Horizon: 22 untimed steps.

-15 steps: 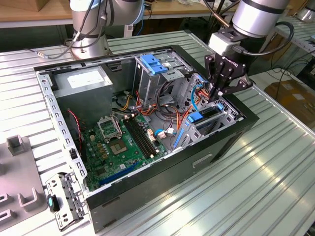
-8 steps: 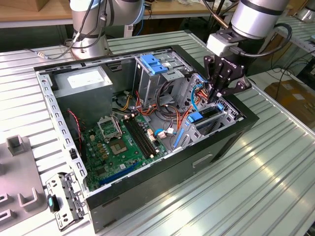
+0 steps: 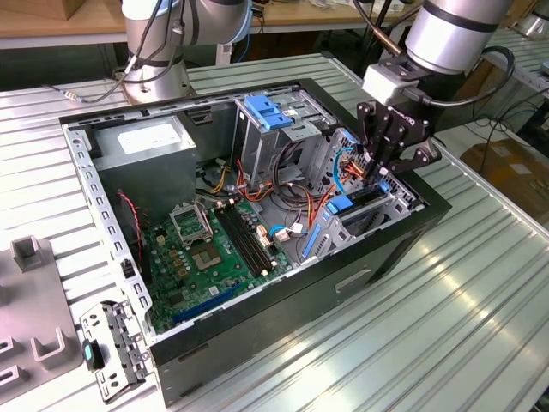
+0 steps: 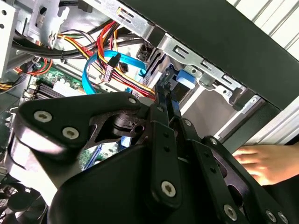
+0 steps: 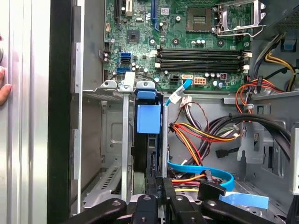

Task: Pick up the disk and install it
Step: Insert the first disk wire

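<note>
The disk (image 5: 148,140) stands on edge inside the drive bay at the corner of the open computer case (image 3: 403,245), its blue carrier rail (image 5: 148,119) facing into the case. In the exterior view the blue of the disk (image 3: 353,204) shows just below my gripper (image 3: 377,172), which reaches down into the bay from above. In both wrist views my black fingers sit close together on the disk's edge, so the gripper (image 5: 161,185) is shut on it. The second wrist view shows the fingertips (image 4: 164,95) pinching the blue rail (image 4: 180,84).
Bundles of red, yellow, orange and blue cables (image 5: 205,133) lie right beside the bay. The motherboard (image 3: 214,249), power-supply box (image 3: 141,142) and tall cage with a blue latch (image 3: 268,112) share the case. A person's hand (image 4: 261,161) rests outside the case wall. A metal bracket (image 3: 111,348) lies on the table.
</note>
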Tool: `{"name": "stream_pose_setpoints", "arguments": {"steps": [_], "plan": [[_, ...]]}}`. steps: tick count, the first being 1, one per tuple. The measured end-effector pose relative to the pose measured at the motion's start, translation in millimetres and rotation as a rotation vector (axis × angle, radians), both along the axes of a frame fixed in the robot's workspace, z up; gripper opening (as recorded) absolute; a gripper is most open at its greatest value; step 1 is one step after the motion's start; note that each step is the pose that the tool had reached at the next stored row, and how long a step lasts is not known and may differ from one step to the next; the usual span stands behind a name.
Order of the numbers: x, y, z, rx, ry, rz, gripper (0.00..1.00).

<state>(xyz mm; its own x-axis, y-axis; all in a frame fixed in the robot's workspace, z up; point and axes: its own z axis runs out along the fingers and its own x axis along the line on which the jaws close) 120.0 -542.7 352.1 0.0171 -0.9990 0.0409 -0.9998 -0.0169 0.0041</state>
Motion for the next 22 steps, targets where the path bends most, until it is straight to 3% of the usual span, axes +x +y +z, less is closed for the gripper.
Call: {"name": "stream_pose_setpoints", "arguments": {"steps": [10, 22], "plan": [[0.0, -4.2, -4.1, 0.0002, 0.0000, 0.000, 0.17], [-1.1, -4.3, -13.4, 0.0007, 0.0000, 0.000, 0.17]]}}
